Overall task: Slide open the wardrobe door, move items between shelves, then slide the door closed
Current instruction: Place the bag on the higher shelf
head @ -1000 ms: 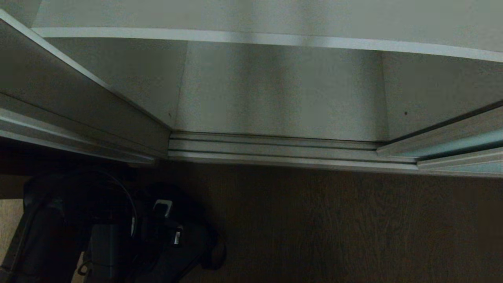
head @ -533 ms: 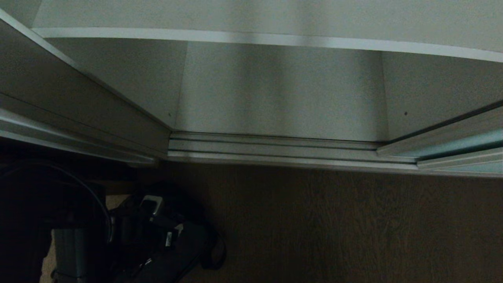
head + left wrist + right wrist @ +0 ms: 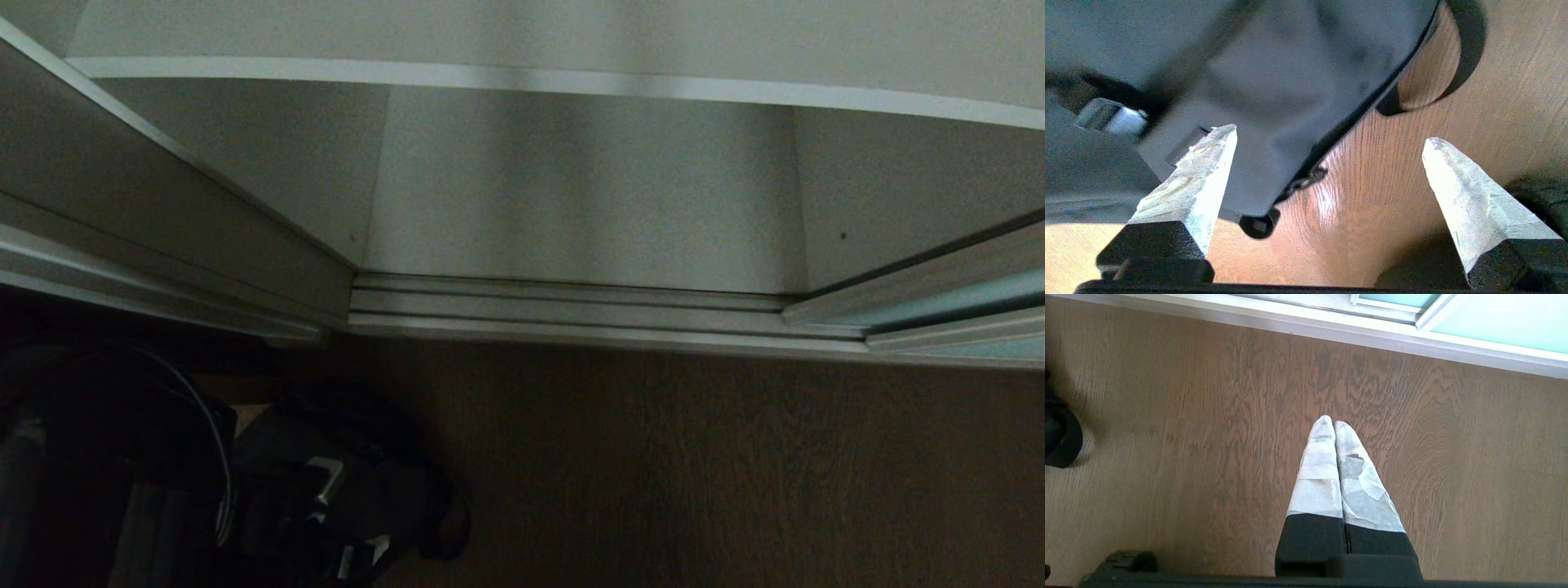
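Left arm: low at the head view's bottom left, a dark mass with a looped black cable, over the wooden floor.
Left gripper: fingers spread wide, holding nothing; between them, floor and the edge of a dark grey bag with a black strap loop.
Shelves: pale front edge of one board runs across the top of the head view; the compartment beneath it is open to view.
Floor track: ridged silver, along the wardrobe's foot.
Sliding wardrobe door: slid to the right side, frosted blue-green glass in a silver frame.
Right gripper: fingertips pressed together, pointing down at bare floor, near the track.
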